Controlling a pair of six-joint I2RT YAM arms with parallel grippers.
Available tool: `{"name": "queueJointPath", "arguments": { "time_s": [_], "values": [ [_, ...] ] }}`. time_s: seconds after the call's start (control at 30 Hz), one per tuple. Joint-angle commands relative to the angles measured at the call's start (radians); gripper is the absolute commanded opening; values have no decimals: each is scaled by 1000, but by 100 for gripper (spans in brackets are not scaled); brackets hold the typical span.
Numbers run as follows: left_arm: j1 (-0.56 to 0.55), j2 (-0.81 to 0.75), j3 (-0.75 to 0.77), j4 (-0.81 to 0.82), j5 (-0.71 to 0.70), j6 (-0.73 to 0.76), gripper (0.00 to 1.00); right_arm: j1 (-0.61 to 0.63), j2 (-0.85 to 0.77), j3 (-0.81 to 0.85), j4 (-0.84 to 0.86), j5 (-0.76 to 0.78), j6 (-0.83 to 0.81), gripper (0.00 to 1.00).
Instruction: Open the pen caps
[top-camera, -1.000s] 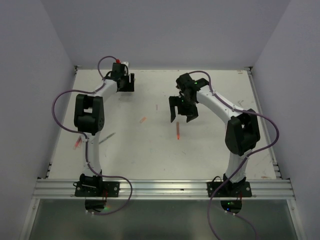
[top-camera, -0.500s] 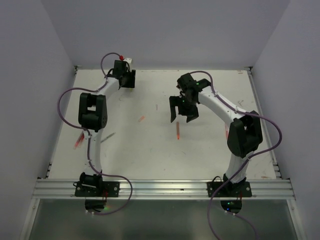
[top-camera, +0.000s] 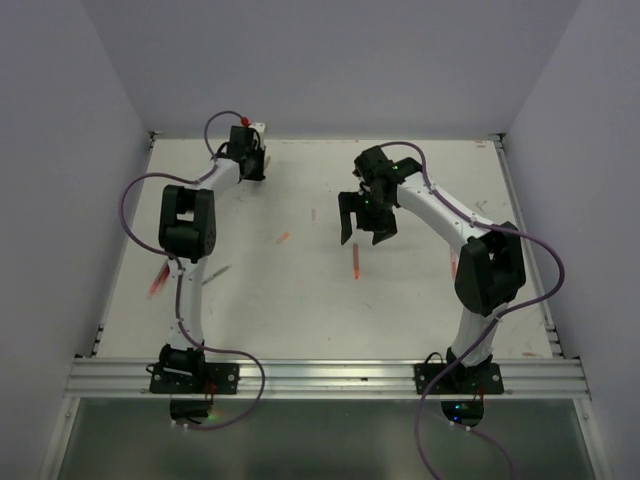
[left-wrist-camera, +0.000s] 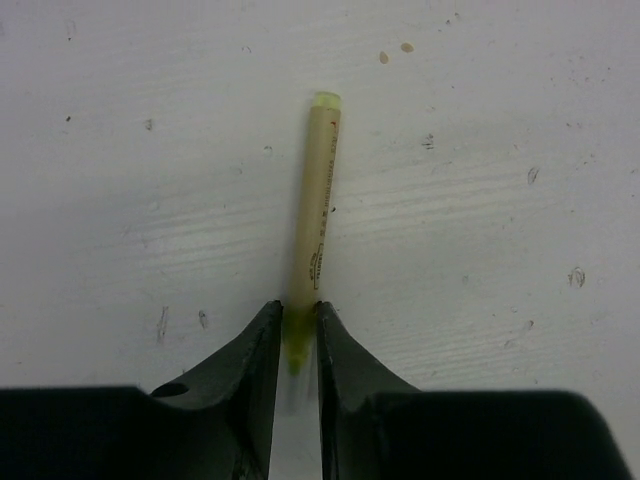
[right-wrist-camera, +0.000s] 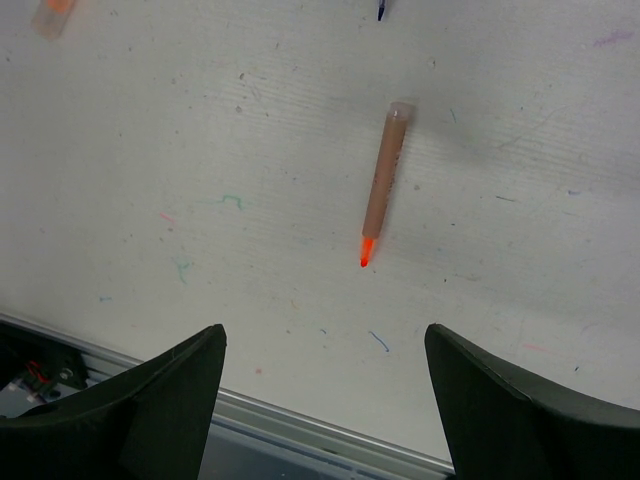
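At the far left corner of the white tabletop, the left pincer has drawn its jaws in from wide apart within the last second. It now sits clamped on the near end of a slim cream-barrelled pen with yellow-green ends, which lies flat and points away from the wrist. The left arm also came down and shifted a little to the right, away from that corner, as the jaws closed. The far yellow-green end piece is free and rests on the tabletop; whether that or the pinched end is the cap cannot be told. The right pincer is unchanged: jaws wide apart, holding nothing, hovering above a tan pen with an orange tip near mid-tabletop. Judgement: first grasp made, no cap pulled yet. Only one end is held, so the right arm will likely have to take the free end before anything separates. Slip risk: the grip sits close to the very tip.
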Motion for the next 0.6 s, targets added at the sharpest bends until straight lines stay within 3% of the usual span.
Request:
{"name": "queueJointPath", "arguments": {
  "time_s": [0.0,0.13,0.4,0.57],
  "values": [
    [4,30,18,4,13,27,21,-3,-41,3,10,-25,-4,85],
    [4,-6,-5,-12,39,0,1,-3,-35,13,10,-28,-5,85],
    [-9,-303,-422,14,47,-114,0,-6,-18,29,42,-36,4,85],
    [-64,-435,-583,9,61,-109,0,-9,-11,24,59,-52,12,85]
  ]
}}
